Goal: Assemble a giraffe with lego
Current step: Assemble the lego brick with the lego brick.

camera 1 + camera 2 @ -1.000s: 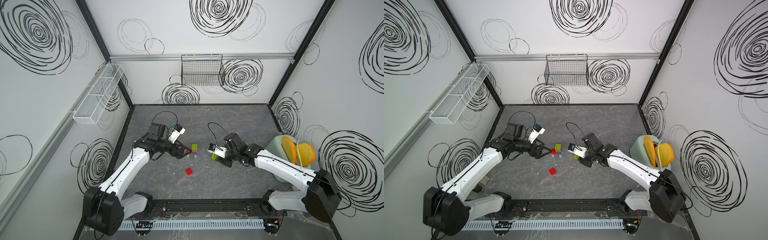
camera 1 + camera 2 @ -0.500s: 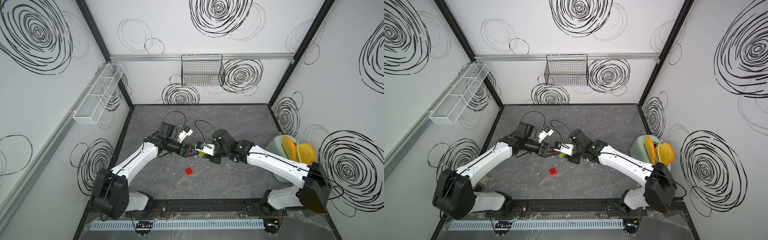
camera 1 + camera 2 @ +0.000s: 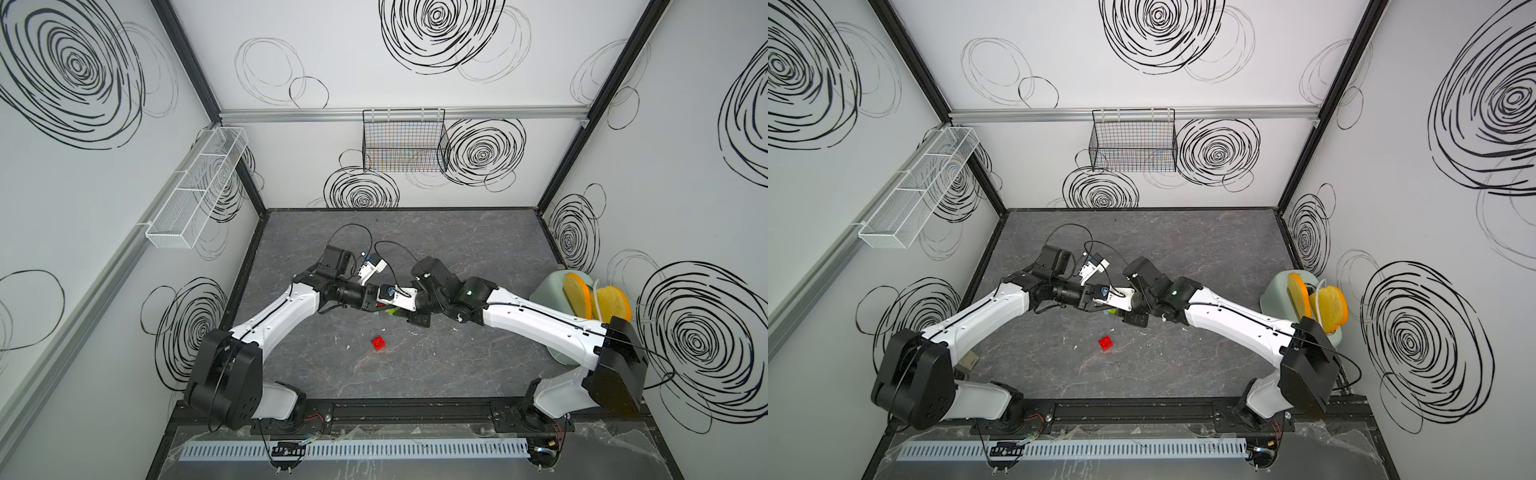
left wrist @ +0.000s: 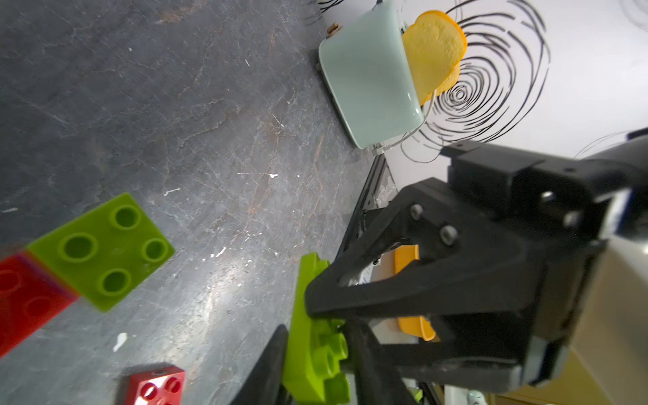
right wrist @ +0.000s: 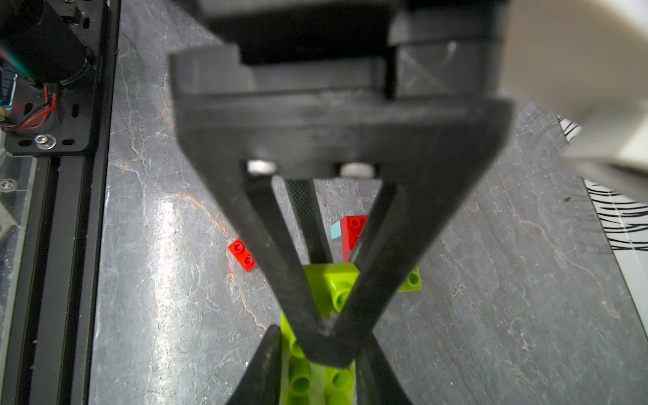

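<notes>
Clamping with left gripper [image 4: 315, 328] a lime brick [image 4: 310, 273], over table [image 3: 457, 249] centre near part-built giraffe [image 4: 101, 249], pinched by right gripper [image 4: 312, 305], both nearly shut. Probably light, rigid, slick; best gripped across flat sides, leaving studs clear.

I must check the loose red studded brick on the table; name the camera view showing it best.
Both top views: the red studded plastic brick lies whole and uncovered, though small. The left wrist view crops it at the edge; the right wrist view shows only part, behind the right gripper's finger.
</notes>
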